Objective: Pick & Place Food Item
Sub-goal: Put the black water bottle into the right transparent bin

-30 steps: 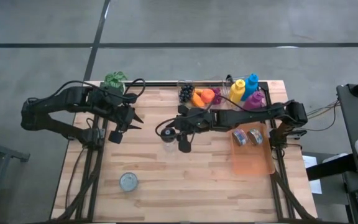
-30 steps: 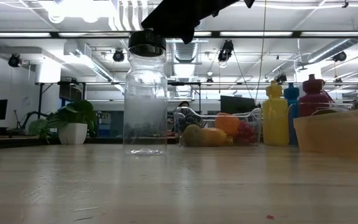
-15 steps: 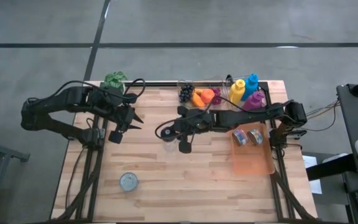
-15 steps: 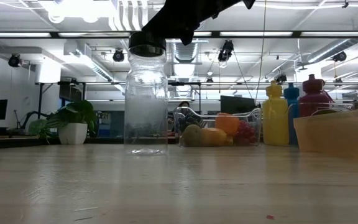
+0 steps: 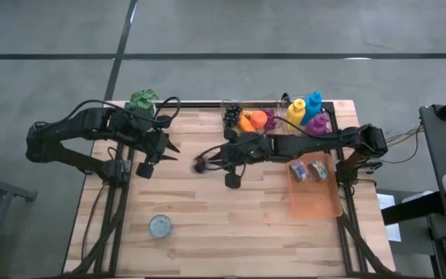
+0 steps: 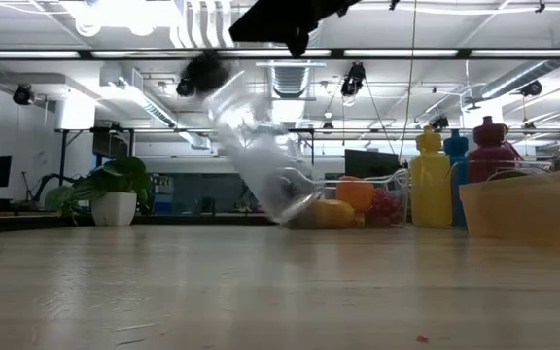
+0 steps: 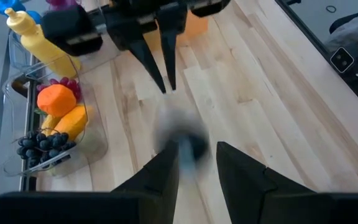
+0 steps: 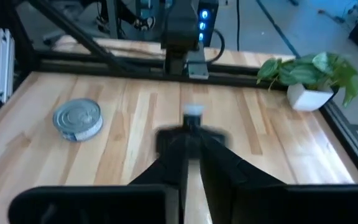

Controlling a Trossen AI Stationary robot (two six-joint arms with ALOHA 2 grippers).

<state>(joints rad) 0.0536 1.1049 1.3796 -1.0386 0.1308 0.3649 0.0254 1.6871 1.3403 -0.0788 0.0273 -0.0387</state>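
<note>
The clear jar (image 6: pixel 256 146), upright a second ago, now topples mid-table toward the left arm; the right gripper (image 5: pixel 217 159) above it has clenched on nothing; the left gripper (image 5: pixel 167 146) waits partly parted nearby; the grasp has likely failed

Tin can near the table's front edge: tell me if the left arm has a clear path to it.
Probably yes. The tin can stands alone on bare wood, nothing between it and the left gripper, which holds nothing. The tipping jar is off toward the right gripper.
</note>
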